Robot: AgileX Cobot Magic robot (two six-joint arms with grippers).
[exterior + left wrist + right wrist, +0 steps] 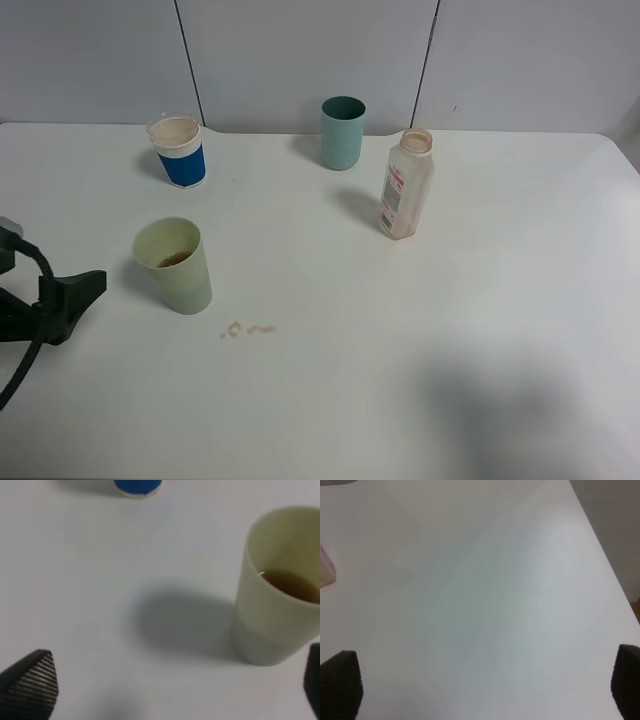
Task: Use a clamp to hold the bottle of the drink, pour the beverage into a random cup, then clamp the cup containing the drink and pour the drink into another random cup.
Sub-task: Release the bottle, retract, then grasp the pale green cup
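Observation:
The pale yellow-green cup (177,268) stands upright at front left with brown beverage (176,259) in its bottom. My left clamp (82,293) hangs just left of it, open and empty. In the left wrist view the cup (276,595) with its beverage (296,584) sits ahead, toward one fingertip (313,680) and outside the jaws of the left clamp (170,690). The bottle (405,186) stands upright right of centre, looking nearly empty. The blue-and-white cup (179,151) stands at back left. My right clamp (482,685) is open over bare table, with a sliver of bottle (326,571) at the frame edge.
A teal cup (343,132) stands at the back centre. A few small brown drops (247,329) lie on the white table (480,300) in front of the yellow-green cup. The table's right edge (605,565) shows in the right wrist view.

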